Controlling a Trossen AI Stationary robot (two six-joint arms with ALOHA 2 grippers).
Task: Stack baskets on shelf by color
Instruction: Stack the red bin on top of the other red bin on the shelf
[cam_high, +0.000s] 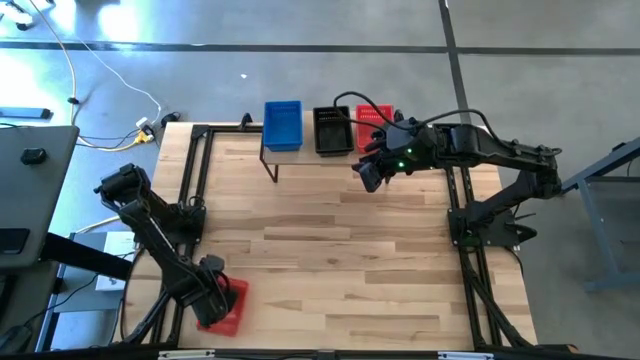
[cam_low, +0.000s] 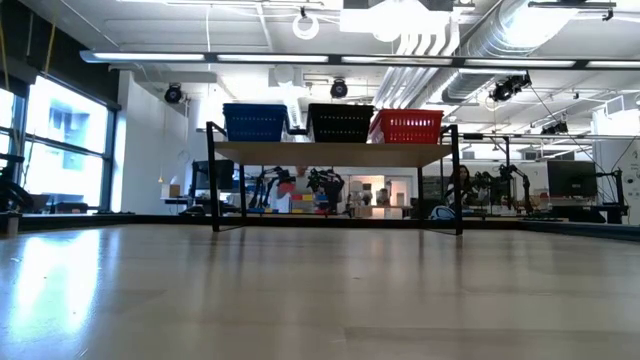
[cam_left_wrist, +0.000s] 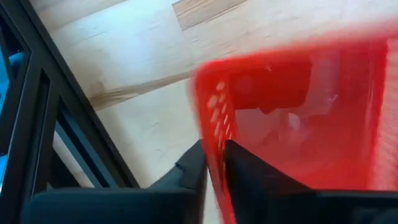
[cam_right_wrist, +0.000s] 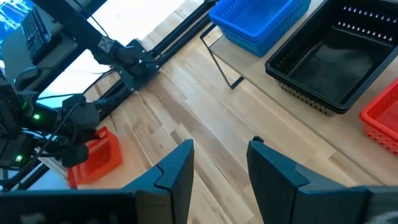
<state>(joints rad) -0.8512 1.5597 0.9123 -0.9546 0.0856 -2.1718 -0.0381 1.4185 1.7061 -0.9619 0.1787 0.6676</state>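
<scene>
The shelf stands at the table's far edge and carries a blue basket stack, a black one and a red one side by side. In the low view they read blue, black, red. One more red basket is at the near left corner, where my left gripper is shut on it. My right gripper hovers open just in front of the shelf, near its red stack, touching nothing. My left gripper pinches one side wall of the red basket, one finger inside the basket and one outside. Whether the basket rests on the table or is lifted, I cannot tell.
Black frame rails run along the table's left and right sides. The wide wooden middle of the table lies between the arms. A cable and a plug lie on the floor beyond the far left corner.
</scene>
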